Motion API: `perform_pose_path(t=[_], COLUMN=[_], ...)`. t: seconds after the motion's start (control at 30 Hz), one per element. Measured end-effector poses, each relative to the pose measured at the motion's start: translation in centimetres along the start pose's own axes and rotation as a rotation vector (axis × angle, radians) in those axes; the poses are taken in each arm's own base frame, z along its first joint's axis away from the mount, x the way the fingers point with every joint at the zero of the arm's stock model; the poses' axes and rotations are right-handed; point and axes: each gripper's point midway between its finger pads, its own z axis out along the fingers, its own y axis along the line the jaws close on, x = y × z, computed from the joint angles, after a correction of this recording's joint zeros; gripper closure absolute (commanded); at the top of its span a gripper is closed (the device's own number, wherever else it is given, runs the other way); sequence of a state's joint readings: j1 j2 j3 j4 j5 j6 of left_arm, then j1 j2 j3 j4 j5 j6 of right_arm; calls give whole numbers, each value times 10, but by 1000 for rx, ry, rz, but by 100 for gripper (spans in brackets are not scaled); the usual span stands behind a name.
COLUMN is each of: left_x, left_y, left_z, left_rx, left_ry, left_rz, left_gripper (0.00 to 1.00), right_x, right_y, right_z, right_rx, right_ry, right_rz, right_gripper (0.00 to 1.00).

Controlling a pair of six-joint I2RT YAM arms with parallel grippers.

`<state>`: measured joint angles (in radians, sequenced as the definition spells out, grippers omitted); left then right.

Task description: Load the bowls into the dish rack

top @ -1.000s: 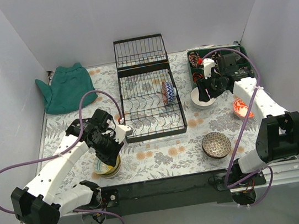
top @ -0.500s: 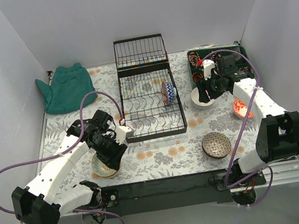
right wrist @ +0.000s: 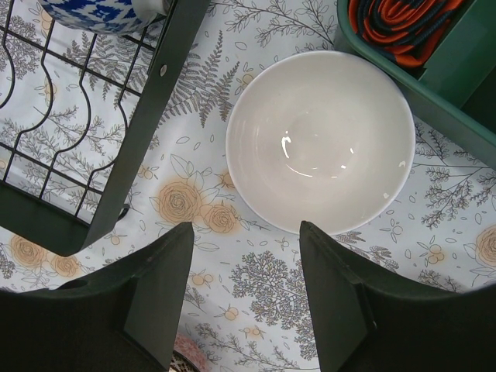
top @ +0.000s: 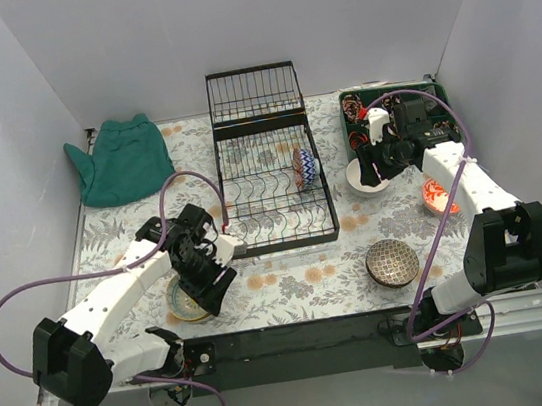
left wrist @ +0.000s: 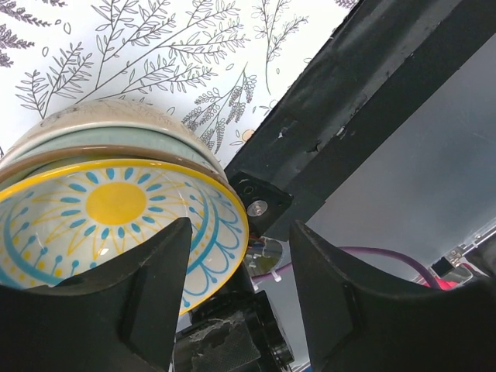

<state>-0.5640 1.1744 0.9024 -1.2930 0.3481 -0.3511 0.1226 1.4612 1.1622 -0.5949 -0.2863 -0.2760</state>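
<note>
top view: the left pincer [top: 208, 275] hangs over the right edge of a stack of bowls [top: 182, 302] on the flowered table [top: 297, 282]. the dish rack [top: 278, 212] sits just beyond this pincer and to its right. its wire-grid panel [top: 253, 92] stands up at the far end. a blue-patterned bowl [top: 305, 168] stands on edge among the tines. the right pincer [top: 369, 171] hovers over the white bowl [top: 359, 182], with the rack just to its left. the green tray [top: 438, 97] is just beyond it. the red-orange bowl [top: 439, 196] lies near its right. the dark brown patterned bowl [top: 392, 263] is well apart on its near side. a teal cloth [top: 122, 159] lies far off to the left.

left wrist view: the fingers [left wrist: 147, 298] are spread wide. the yellow-flowered bowl [left wrist: 101, 209] tops the stack, lying mostly behind the left finger. its rim reaches into the gap between the two. whether a finger touches it i cannot tell. a pale green bowl [left wrist: 136, 141] is nested under it. a black frame rail [left wrist: 372, 101] runs past the right finger.

right wrist view: this pincer's fingers [right wrist: 341, 291] are spread too and hold nothing. the white bowl sits upright on the table just ahead of the fingertips, more toward the right finger. the rack's corner lies ahead of the left finger.
</note>
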Motion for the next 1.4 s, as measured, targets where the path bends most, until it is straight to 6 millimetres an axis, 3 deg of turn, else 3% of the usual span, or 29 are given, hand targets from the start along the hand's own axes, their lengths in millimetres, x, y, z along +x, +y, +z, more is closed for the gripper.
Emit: perform_pose_path(t=[0.4, 0.8, 1.0, 1.17, 1.4], left_x=[1, 4, -4, -11, -15], left_y=[-1, -17, -21, -21, -16], left_z=[9, 8, -4, -13, -23], left_rx=[30, 139, 143, 127, 64], left_ry=[41, 65, 41, 13, -23], left_rz=[28, 70, 83, 92, 91], left_gripper=[48, 84, 89, 100, 100], right_x=[-1, -3, -2, 1, 2], right_y=[0, 0, 0, 0, 0], right_z=[0, 2, 3, 4, 5], right_rx=[0, -2, -5, -7, -8], right_ry=[-3, -12, -13, -4, -4], right_rz=[2, -1, -1, 2, 3], right_gripper=[35, 35, 35, 35, 35])
